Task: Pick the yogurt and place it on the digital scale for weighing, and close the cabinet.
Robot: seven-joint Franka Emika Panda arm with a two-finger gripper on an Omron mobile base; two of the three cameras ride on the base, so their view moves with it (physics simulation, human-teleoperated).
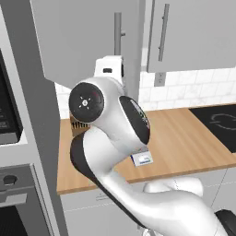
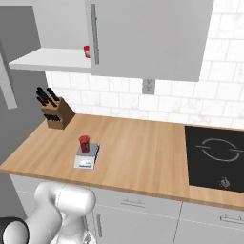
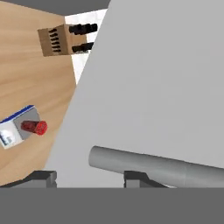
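Observation:
The yogurt (image 2: 84,143), a small dark red cup, stands upright on the digital scale (image 2: 87,157) near the counter's front; from above the hand view shows the yogurt (image 3: 35,127) on the scale (image 3: 16,127). The cabinet (image 2: 147,38) has its left door (image 1: 78,37) swung out, baring a shelf (image 2: 47,59). My hand (image 1: 109,69) is raised against that door beside its bar handle (image 1: 117,32). My gripper (image 3: 92,177) faces the door's grey face, fingertips apart. The handle (image 3: 153,168) lies just above them, running across them, not pinched.
A brighter red cup (image 2: 86,51) sits on the cabinet shelf. A knife block (image 2: 56,114) stands at the counter's back left, a black cooktop (image 2: 217,157) at the right. An oven column (image 1: 18,152) borders the counter's left end. A wall socket (image 2: 148,86) sits above the counter.

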